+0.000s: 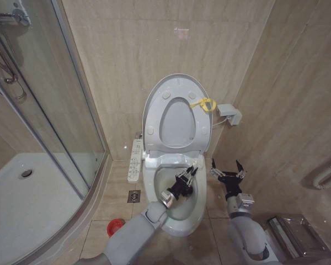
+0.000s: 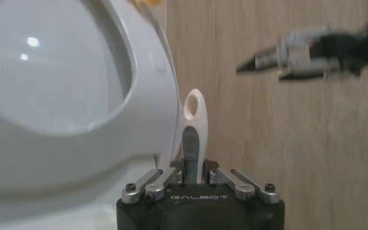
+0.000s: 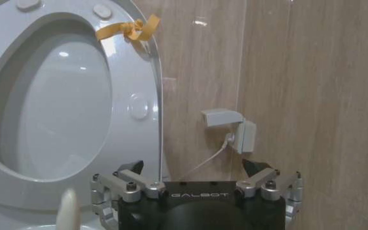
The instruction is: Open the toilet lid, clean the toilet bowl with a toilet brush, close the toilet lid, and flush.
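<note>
The toilet brush [image 2: 192, 125] is pinched by its white handle in the left hand [image 1: 186, 179], which hangs over the toilet bowl [image 1: 154, 185] with the handle top pointing toward 1 o'clock in the head view. The bristle end can't be made out from there, so I judge the scrubbing step is in hand or close to it. Behind, at 12 o'clock, the toilet lid [image 1: 154, 99] stands upright against the wall with the seat ring [image 1: 201, 130] raised against it. This leaves the basin fully clear for the brush, and the yellow loop [image 1: 204, 103] on the edge gives a hand something to pull.

The right hand [image 1: 227, 172] waits at 3 o'clock beside the bowl, fingers spread and empty — probably kept clear of the working arm.

The left wrist view shows the grip itself — pads closed on the handle's grey section. The right wrist view shows a wall socket box [image 3: 235, 127] beside the lid.
</note>
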Robot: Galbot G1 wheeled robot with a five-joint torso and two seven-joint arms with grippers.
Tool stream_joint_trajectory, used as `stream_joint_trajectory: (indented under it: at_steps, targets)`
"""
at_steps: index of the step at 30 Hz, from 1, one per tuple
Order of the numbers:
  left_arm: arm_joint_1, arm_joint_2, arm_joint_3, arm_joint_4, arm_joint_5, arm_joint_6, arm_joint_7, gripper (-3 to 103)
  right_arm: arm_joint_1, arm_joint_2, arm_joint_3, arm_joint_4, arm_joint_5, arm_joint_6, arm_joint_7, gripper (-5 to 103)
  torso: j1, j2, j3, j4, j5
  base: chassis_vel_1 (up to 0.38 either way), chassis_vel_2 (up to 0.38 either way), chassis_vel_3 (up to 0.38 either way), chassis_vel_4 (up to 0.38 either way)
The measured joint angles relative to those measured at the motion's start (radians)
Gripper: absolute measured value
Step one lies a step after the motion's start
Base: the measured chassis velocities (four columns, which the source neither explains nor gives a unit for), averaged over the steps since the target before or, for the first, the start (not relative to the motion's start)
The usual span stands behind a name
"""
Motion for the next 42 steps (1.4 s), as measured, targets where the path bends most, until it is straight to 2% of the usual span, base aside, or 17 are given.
stream_joint_trajectory:
  at_steps: [8,20,24,29,38,42]
  targets:
    - [0.02,0.0,0.009,0.049,0.002,-0.011,0.015,18,0.0,0.0,0.0,0.0,0.0,0.0,0.0,100,0.0,0.0,0.0,0.0003,-0.0001,0.0,0.0,0.0,0.0]
    - [-0.006,-0.024,0.004,-0.051,0.004,-0.003,0.014,18,0.0,0.0,0.0,0.0,0.0,0.0,0.0,100,0.0,0.0,0.0,-0.0004,-0.0001,0.0,0.0,0.0,0.0]
    - [0.008,-0.011,0.002,0.004,0.005,-0.008,0.024,18,0.0,0.0,0.0,0.0,0.0,0.0,0.0,100,0.0,0.0,0.0,0.0004,0.0,0.0,0.0,0.0,0.0]
    - [0.033,0.015,-0.015,0.041,0.005,-0.026,0.031,18,0.0,0.0,0.0,0.0,0.0,0.0,0.0,100,0.0,0.0,0.0,0.0002,-0.0001,0.0,0.0,0.0,0.0]
    - [0.167,0.118,-0.063,-0.141,0.038,-0.004,0.026,18,0.0,0.0,0.0,0.0,0.0,0.0,0.0,100,0.0,0.0,0.0,0.0,-0.0002,0.0,0.0,0.0,0.0]
    - [0.218,0.138,-0.086,-0.18,0.057,-0.004,0.022,18,0.0,0.0,0.0,0.0,0.0,0.0,0.0,100,0.0,0.0,0.0,0.0001,-0.0002,0.0,0.0,0.0,0.0]
